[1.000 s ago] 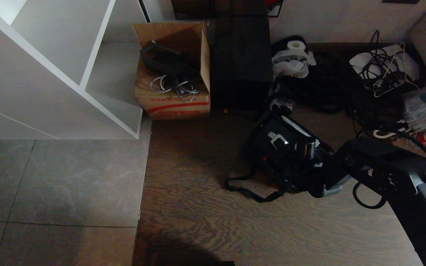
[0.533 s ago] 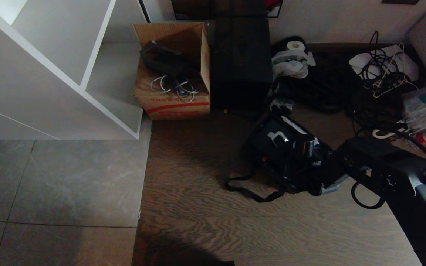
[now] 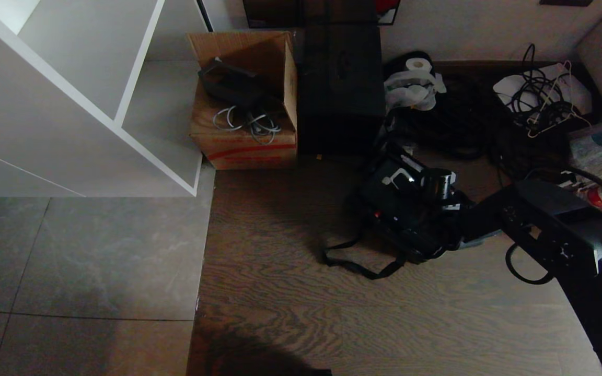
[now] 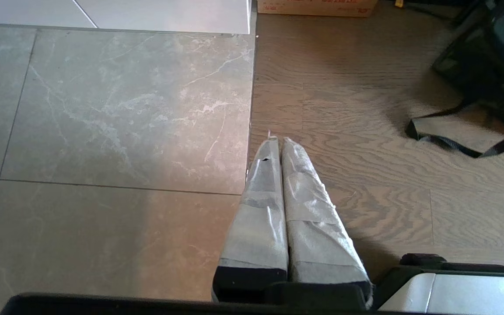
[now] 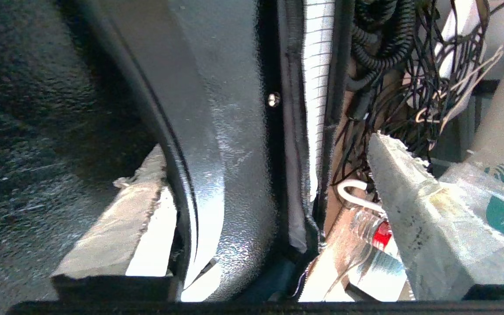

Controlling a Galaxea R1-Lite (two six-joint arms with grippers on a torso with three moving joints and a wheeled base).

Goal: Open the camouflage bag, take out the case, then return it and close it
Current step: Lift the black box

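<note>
Wood-grain flooring [image 3: 290, 292] fills most of the head view, meeting grey stone tiles [image 3: 81, 261] on the robot's left. The camouflage bag [image 3: 408, 206] lies on the wood to the robot's right, a dark boxy lump with a glint of white on top, a small red spot at its near edge and a black strap [image 3: 358, 263] looped loosely toward the near side. The right arm [image 3: 557, 235], black and angular, reaches in from the right, its far end lost against the bag's dark side. Behind stand an open cardboard box [image 3: 246, 141] holding grey cables, a plain black box [image 3: 340, 89] just beside it, a white shelf unit [image 3: 71, 99] and a tangle of black wires [image 3: 536, 104].

From the left wrist view, the left gripper [image 4: 277, 142] hangs above the seam between tile and wood, well apart from the bag, its two tape-wrapped fingers pressed together. Only here do the pale marble veins in the tile show clearly.

Close up in the right wrist view, the right gripper [image 5: 269, 157] has its jaws spread wide, one taped finger either side of a pebbled, glossy black panel with a small rivet and a stitched edge. I cannot tell whether either finger touches it. Past the far finger are a coiled black cord [image 5: 383, 30] and a clear bottle with a red label [image 5: 372, 232], which the head view barely shows.
</note>
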